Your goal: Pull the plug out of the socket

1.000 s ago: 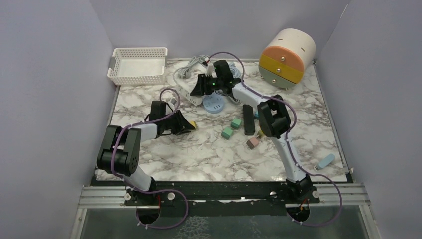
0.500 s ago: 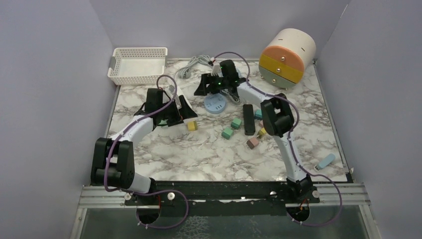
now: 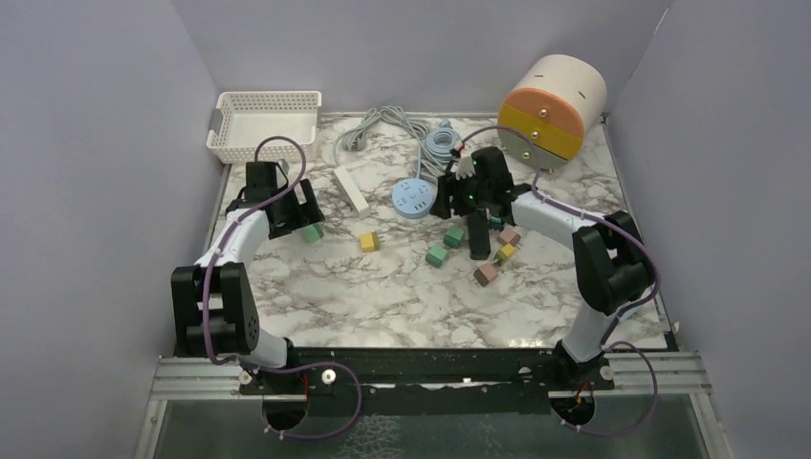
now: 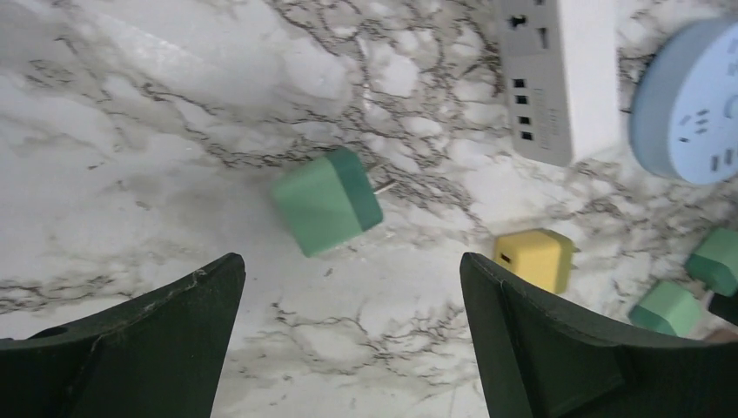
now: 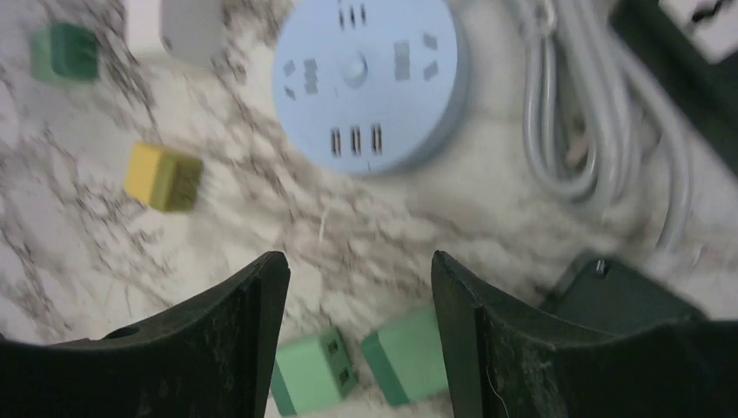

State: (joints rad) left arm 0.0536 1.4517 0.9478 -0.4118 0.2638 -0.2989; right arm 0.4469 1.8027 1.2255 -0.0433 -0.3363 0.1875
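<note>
Hovering above the tabletop, the left claw is gaping wide, holding nothing; the green plug is lying loose just ahead of its fingertips, apart from the white strip farther ahead and right. The right claw is gaping too, with the blue socket lying ahead.

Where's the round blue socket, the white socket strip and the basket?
round blue socket [image 5: 370, 83]: right wrist view, middle of its face.
white socket strip [image 3: 351, 188]: top view, middle of its body.
basket [image 3: 270, 96]: top view, far rim.
</note>
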